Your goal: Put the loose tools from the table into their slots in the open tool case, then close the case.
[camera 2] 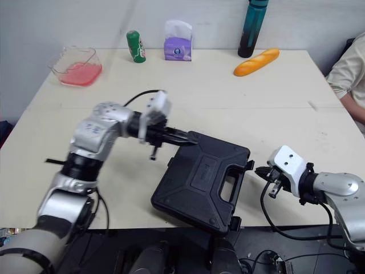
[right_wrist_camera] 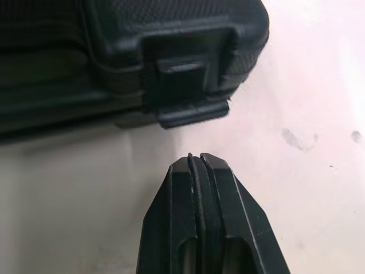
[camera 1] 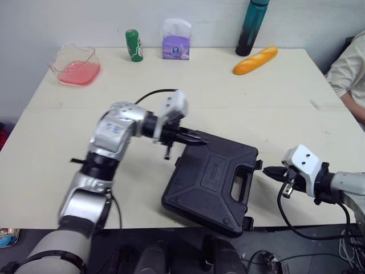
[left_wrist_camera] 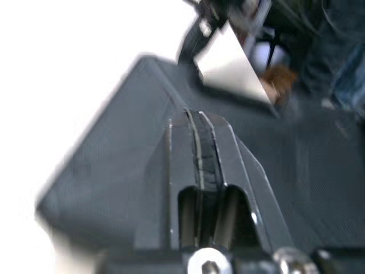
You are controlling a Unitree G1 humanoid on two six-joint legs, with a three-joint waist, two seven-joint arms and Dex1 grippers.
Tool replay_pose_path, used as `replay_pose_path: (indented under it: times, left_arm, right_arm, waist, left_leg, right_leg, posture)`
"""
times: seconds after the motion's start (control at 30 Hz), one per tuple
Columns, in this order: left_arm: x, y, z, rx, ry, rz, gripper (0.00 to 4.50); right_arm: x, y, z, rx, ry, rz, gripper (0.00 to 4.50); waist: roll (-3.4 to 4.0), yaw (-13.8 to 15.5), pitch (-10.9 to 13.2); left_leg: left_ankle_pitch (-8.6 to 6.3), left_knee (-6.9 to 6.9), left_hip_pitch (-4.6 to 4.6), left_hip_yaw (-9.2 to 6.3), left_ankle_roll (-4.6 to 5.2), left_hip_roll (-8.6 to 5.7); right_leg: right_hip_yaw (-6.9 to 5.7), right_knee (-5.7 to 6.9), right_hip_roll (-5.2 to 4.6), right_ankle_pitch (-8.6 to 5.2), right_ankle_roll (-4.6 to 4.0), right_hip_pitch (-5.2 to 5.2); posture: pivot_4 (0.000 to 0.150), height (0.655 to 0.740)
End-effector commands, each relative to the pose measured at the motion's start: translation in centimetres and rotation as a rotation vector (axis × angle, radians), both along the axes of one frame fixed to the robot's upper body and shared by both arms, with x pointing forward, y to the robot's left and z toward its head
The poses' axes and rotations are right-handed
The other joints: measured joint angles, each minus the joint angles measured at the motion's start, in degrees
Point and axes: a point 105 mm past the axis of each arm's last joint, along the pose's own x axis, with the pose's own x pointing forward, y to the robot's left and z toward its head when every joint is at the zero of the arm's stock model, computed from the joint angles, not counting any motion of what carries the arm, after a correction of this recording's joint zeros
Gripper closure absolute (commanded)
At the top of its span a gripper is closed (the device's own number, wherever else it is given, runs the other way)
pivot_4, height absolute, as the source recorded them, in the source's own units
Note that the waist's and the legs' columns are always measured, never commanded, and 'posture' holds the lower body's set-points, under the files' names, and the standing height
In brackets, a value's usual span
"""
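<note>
With left gripper [camera 1: 199,138] and right gripper [camera 1: 268,170] both closed and empty, you risk sliding the tool case [camera 1: 205,182] if you push its latch [right_wrist_camera: 185,91] off-centre.

Along the far side of your worktop [camera 1: 228,103] you see a clear container [camera 1: 76,64] with pink contents at the left corner. To its right stand a green can [camera 1: 134,45] and, close by, a purple tissue pack [camera 1: 176,40] with white tissue poking up. Farther right a teal bottle [camera 1: 252,27] stands upright, with a baguette [camera 1: 255,60] lying near it. A person's light sleeve [camera 1: 349,68] shows at the right edge.
</note>
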Motion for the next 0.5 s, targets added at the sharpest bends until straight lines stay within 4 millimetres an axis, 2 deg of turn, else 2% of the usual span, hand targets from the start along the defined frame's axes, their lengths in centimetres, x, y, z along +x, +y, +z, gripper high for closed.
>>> replay_pose_path:
  times: [0.03,0.1,0.23,0.3,0.37,0.5]
  left_arm:
    - [1.2,-2.8,-1.2,0.062,-0.04,0.016,4.48]
    - [1.4,-4.4,-2.5,0.128,-0.051,0.009,4.48]
    - [1.5,-5.6,-5.5,0.259,-0.143,-0.031,4.48]
    - [2.0,-5.3,-8.0,0.367,-0.222,-0.032,4.48]
    - [2.3,-4.8,-9.7,0.443,-0.275,-0.045,4.48]
    - [1.7,-4.0,-11.7,0.515,-0.328,-0.12,4.48]
  right_arm:
    - [0.4,0.3,1.2,0.031,-0.039,-0.032,4.5]
    - [0.6,0.5,1.4,0.037,-0.04,-0.034,4.5]
    - [0.5,1.1,1.5,0.051,-0.039,-0.024,4.5]
    - [0.4,1.4,1.5,0.057,-0.038,-0.016,4.5]
    - [0.3,1.8,1.6,0.062,-0.037,-0.012,4.5]
    - [0.4,2.2,1.8,0.068,-0.042,-0.005,4.5]
  waist:
    - [0.0,-0.15,0.0]
    - [0.0,-0.18,0.0]
    - [0.0,-0.17,0.0]
    - [0.0,-0.15,-0.01]
    - [-0.08,-0.01,-0.06]
    - [-0.49,-0.1,-0.92]
  left_leg:
    - [0.0,0.0,0.01,0.01,0.0,0.0]
    - [0.02,0.0,0.01,0.05,0.02,0.0]
    - [0.01,-0.08,-0.01,0.03,0.02,0.03]
    - [0.01,-0.08,0.01,0.03,0.02,0.02]
    - [0.01,-0.06,0.09,0.0,0.02,0.01]
    - [-0.12,-0.05,0.36,-0.05,0.04,0.06]
  right_leg:
    - [-0.02,0.01,0.02,0.0,0.0,0.01]
    - [-0.01,0.0,0.02,0.02,0.03,-0.02]
    - [0.01,-0.07,0.0,0.02,0.03,-0.07]
    - [0.01,-0.08,-0.03,0.02,0.03,-0.05]
    - [0.06,-0.09,-0.11,0.02,0.02,0.05]
    - [0.26,-0.33,-0.51,0.01,0.0,0.3]
  posture:
    - [0.15,0.7327]
    - [0.15,0.7327]
    - [0.15,0.7327]
    - [0.15,0.7327]
    - [0.15,0.7327]
    - [0.15,0.7327]
